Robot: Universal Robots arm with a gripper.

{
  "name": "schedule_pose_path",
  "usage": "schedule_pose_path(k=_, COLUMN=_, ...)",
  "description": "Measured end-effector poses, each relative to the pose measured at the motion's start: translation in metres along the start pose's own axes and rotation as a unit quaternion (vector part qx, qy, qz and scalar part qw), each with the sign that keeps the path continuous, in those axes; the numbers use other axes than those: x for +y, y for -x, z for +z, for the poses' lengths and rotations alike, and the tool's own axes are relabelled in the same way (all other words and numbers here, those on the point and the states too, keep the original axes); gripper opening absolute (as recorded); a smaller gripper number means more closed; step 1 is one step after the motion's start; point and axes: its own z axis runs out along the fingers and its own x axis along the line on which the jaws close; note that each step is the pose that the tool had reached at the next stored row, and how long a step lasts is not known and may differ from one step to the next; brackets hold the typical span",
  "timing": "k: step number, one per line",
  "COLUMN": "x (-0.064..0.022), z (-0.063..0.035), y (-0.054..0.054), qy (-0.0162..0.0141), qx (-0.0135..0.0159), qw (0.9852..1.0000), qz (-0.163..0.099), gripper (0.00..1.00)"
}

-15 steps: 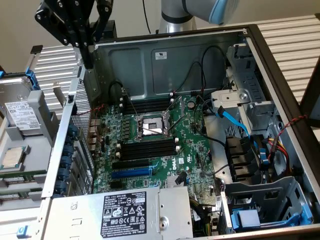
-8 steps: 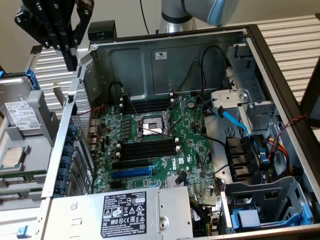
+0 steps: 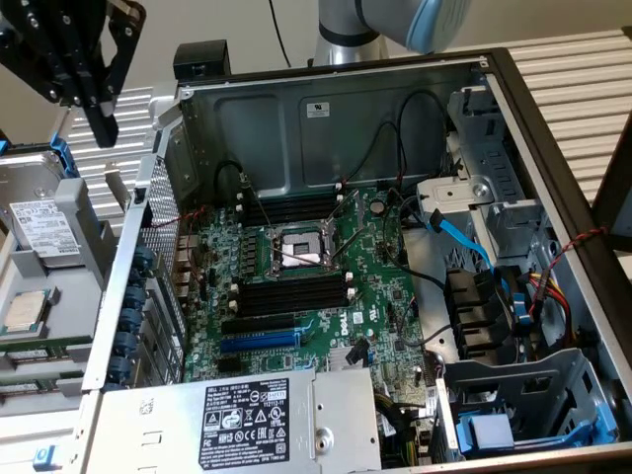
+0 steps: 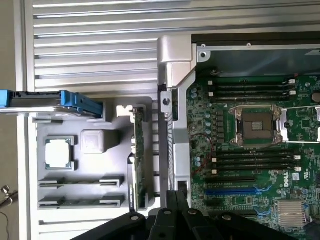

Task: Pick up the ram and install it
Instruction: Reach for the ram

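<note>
The pincer [image 3: 102, 126] hung at the exterior view's upper left, jaws closed on nothing. It was well above the work, over the line where the grey tray [image 3: 87, 237] met the computer case [image 3: 326, 109].

In the tray, at the exterior view's far left, a hard drive [image 3: 39, 227] lay farthest from the camera. A processor chip [image 3: 25, 311] sat nearer. The ram [image 3: 39, 348] lay edge-up in its holder just nearer the camera than the chip, well apart from the pincer. A second stick [image 3: 30, 382] lay parallel, just beside it.

Right of the tray the case stood open on the slatted desk [image 3: 583, 59]. Its motherboard [image 3: 385, 296] carried a processor socket [image 3: 301, 252] between two banks of black memory slots [image 3: 291, 294]. A blue expansion slot [image 3: 259, 341] lay nearer the power supply [image 3: 247, 420]. A blue cable [image 3: 464, 242] ran toward the drive bays [image 3: 523, 395] at the far right.
</note>
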Motion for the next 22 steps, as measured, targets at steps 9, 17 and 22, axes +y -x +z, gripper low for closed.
schedule_pose_path(k=9, x=-0.0097, z=-0.0012, y=-0.033, qy=0.0007, qx=0.0, qw=1.0, qz=0.0, gripper=0.1)
schedule_pose_path(k=17, x=-0.0197, z=-0.0023, y=-0.062, qy=0.0015, qx=0.0, qw=1.0, qz=0.0, gripper=0.1)
schedule_pose_path(k=22, x=-0.0261, z=-0.0029, y=-0.077, qy=0.0015, qx=0.0, qw=1.0, qz=0.0, gripper=0.1)
